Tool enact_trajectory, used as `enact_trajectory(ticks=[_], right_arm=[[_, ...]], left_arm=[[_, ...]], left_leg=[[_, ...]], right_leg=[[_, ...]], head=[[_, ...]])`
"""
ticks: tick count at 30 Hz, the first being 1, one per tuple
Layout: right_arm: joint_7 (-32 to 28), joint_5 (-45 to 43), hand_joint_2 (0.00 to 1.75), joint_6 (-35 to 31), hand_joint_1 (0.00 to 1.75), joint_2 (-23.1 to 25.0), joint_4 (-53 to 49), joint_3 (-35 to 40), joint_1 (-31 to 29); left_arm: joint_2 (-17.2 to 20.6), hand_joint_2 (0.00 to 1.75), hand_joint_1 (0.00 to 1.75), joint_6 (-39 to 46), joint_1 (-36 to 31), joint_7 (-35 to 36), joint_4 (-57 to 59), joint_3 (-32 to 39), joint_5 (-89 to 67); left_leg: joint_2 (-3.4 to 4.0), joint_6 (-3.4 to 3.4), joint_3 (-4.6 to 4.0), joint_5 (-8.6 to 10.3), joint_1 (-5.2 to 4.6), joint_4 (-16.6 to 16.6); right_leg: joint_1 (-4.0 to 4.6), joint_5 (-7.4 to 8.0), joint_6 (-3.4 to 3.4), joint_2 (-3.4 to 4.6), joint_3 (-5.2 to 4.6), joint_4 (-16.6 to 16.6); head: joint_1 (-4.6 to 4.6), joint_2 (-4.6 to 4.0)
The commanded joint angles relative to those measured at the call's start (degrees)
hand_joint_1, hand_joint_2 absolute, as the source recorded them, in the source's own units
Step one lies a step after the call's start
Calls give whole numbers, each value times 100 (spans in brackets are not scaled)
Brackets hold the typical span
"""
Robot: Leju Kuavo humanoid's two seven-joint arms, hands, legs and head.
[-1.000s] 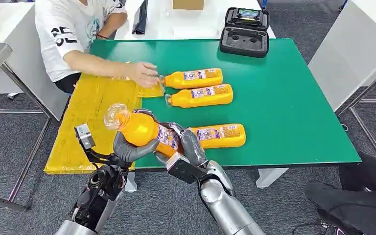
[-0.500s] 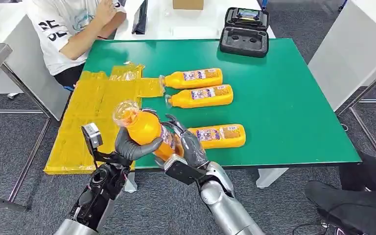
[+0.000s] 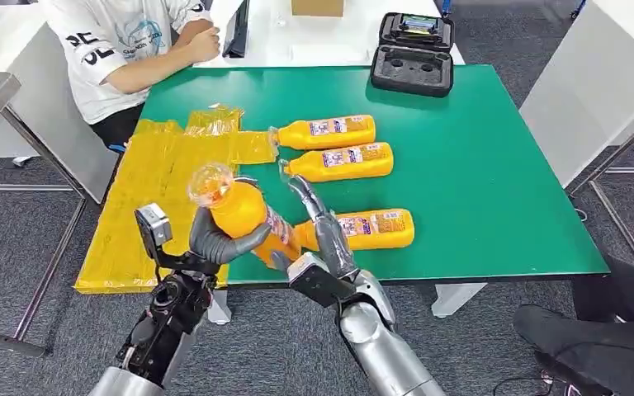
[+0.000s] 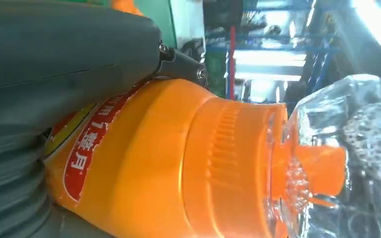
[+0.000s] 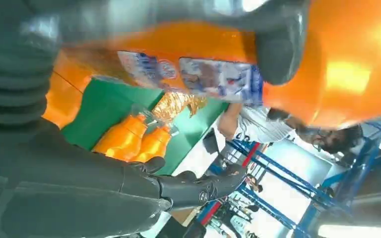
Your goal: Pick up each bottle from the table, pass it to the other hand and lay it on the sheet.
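Orange and full-looking under a clear cap, the bottle point(image 3: 243, 216) sits in the left hand point(image 3: 215, 239), whose fingers and thumb wrap its body, while the right hand point(image 3: 318, 231) just beside it has its fingers spread and straightened off the label, holding nothing. To finish the handover well, that right hand should draw fully clear before the left swings over the yellow sheet point(image 3: 153, 186) and lays the bottle flat. Three more orange bottles point(image 3: 338, 161) lie beyond both hands on the green surface point(image 3: 495, 165), all capped and apparently full.

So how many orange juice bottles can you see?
4: one orange plastic bottle held by the left hand, three lying on the green table: two side by side, one nearer.
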Motion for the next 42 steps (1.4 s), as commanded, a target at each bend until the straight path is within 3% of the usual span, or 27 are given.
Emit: enact_trajectory(ticks=[1, 4, 10, 16, 23, 42], right_arm=[[39, -168, 0, 43, 0, -124, -164, -109, -94], [45, -289, 0, 25, 0, -169, -301, -192, -39], [53, -317, 0, 32, 0, -185, -378, -224, 14], [54, -524, 0, 139, 0, -242, -864, -544, 329], [-56, -1037, 0, 243, 0, -250, -1051, -1019, 399], [-89, -1145, 0, 270, 0, -167, -995, -1308, 434]], left_arm=[[355, 175, 175, 543, -291, 113, -503, 241, -633], [532, 175, 175, 1291, -536, 269, -489, 90, -1880], [627, 175, 175, 1524, -648, 326, -385, 36, -2347], [1218, 175, 175, 2074, -1101, 903, 284, -178, -4030], [1847, 175, 175, 1720, -1198, 1202, 999, -199, -4794], [2134, 175, 175, 1044, -1559, 1522, 1495, -10, -5431]], left_leg=[[1, -10, -10, 1, 9, 8], [1, -8, -9, 1, 8, 7], [-3, -10, -7, 3, 9, 7], [-8, -6, 0, 3, 4, 0], [0, -10, 5, 6, 6, -3], [-5, -10, -5, 5, 9, 5]], right_leg=[[9, 3, -11, 0, -8, 4], [8, 2, -8, 1, -8, 5], [9, 3, -10, -3, -3, 3], [3, 0, -6, -8, 1, 1], [7, 3, -10, -2, 4, -1], [9, 1, -8, -7, -3, 5]], head=[[0, 0], [0, 0], [-2, 0], [2, 0], [0, 0], [2, 0]])
